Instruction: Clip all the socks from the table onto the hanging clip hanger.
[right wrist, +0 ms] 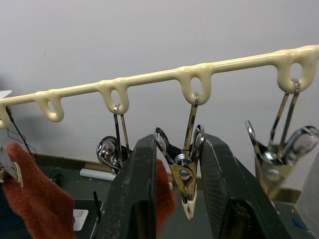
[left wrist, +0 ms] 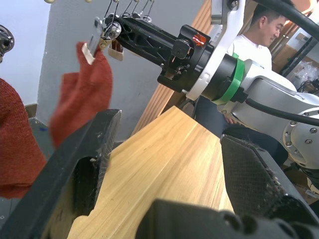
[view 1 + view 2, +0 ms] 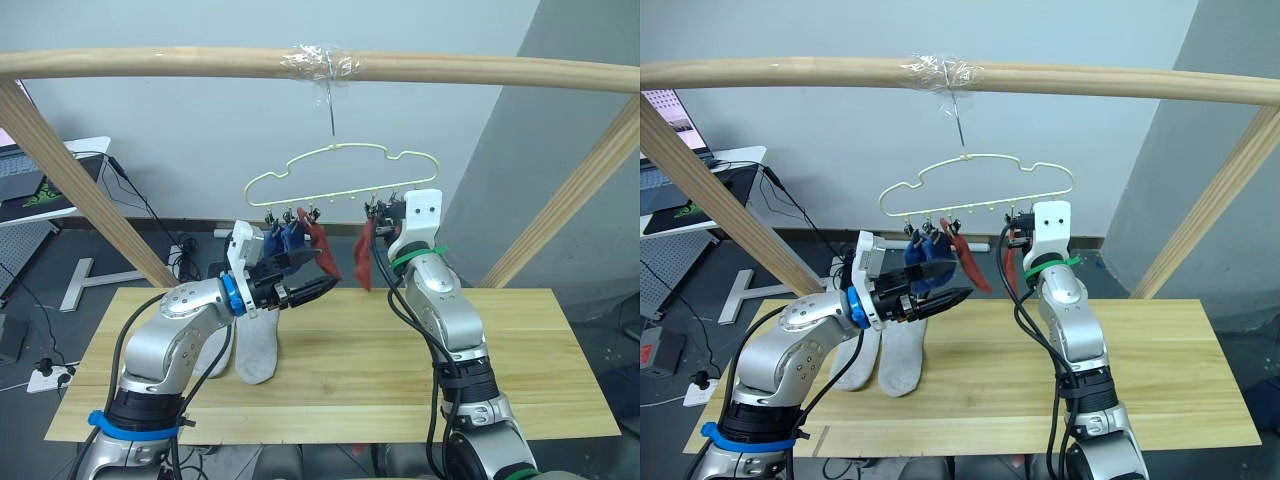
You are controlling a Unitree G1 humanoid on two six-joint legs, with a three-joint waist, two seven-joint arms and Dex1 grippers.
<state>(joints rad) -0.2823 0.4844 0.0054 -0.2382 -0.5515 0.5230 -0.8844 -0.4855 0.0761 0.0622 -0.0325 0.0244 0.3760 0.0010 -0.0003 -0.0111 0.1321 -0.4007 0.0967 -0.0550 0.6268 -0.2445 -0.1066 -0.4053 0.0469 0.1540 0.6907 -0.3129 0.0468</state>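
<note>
**A:** Left eye view first, biggest things down. What carries it all?

**B:** A pale plank worktop [image 3: 520,360], and over it a thick wooden bar [image 3: 480,68] with the clip hanger [image 3: 340,175] hooked to it. The bar is wrapped in clear film at the hook.

**A:** And the socks?

**B:** Two light grey socks [image 3: 255,350] lie side by side on the worktop by the left arm. Two blue socks [image 3: 285,240] hang clipped at the hanger's left end. One rust red sock [image 3: 322,252] hangs just beside them, a second red sock [image 3: 364,258] nearer the right arm.

**A:** The left end effector [image 3: 310,290]?

**B:** Raised below the blue socks, pointing toward the right arm. In its wrist view the fingers [image 2: 75,169] stand wide apart with nothing between them.

**A:** And the right end effector [image 1: 177,199]?

**B:** Up at the hanger's row of clips. Its two fingers are closed down onto the handles of one metal clip [image 1: 185,179], pressing it from both sides; the clip's jaws hold no sock.

**A:** Anything else?

**B:** A person [image 2: 249,45] in a white top sits behind the right arm.
</note>
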